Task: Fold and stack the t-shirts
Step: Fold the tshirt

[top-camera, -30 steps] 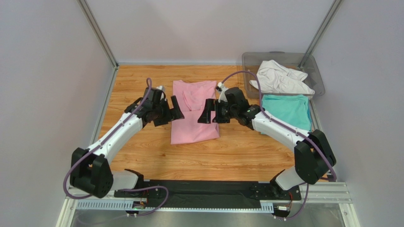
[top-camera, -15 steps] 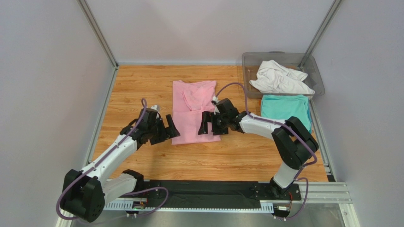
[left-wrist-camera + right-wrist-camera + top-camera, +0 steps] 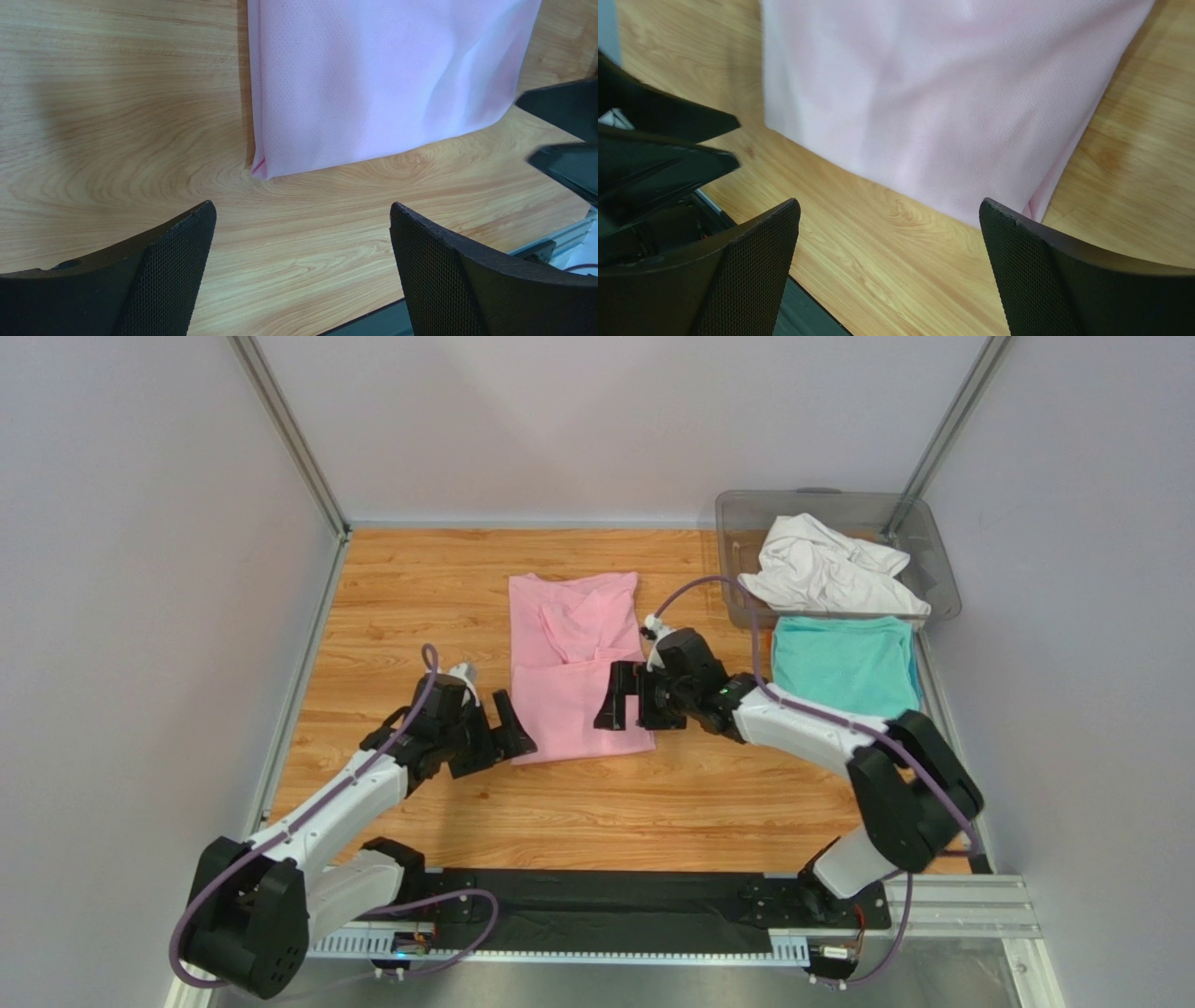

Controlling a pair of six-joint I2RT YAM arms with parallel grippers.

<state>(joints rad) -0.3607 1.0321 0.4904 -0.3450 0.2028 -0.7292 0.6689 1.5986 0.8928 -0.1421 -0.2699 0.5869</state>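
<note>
The light pink t-shirt (image 3: 575,665) lies flat mid-table, folded into a long strip. In the left wrist view its near left corner (image 3: 263,168) sits just beyond my left gripper (image 3: 302,208). That gripper (image 3: 494,739) is open and holds nothing. My right gripper (image 3: 631,703) is open at the shirt's near right corner, low over the wood. Its wrist view shows the pink cloth (image 3: 948,91) just past the empty right gripper (image 3: 889,204). A folded teal t-shirt (image 3: 846,661) lies at the right. A crumpled white t-shirt (image 3: 828,567) spills from the bin.
A clear grey plastic bin (image 3: 739,515) stands at the back right corner. Metal frame rails border the wooden table (image 3: 421,602) at left and right. The black base rail (image 3: 603,903) runs along the near edge. Each wrist view shows the other gripper's black fingers at its edge.
Both arms drew back toward the near edge along the pink shirt's sides, from its middle to its near corners. Both grippers stayed open.
</note>
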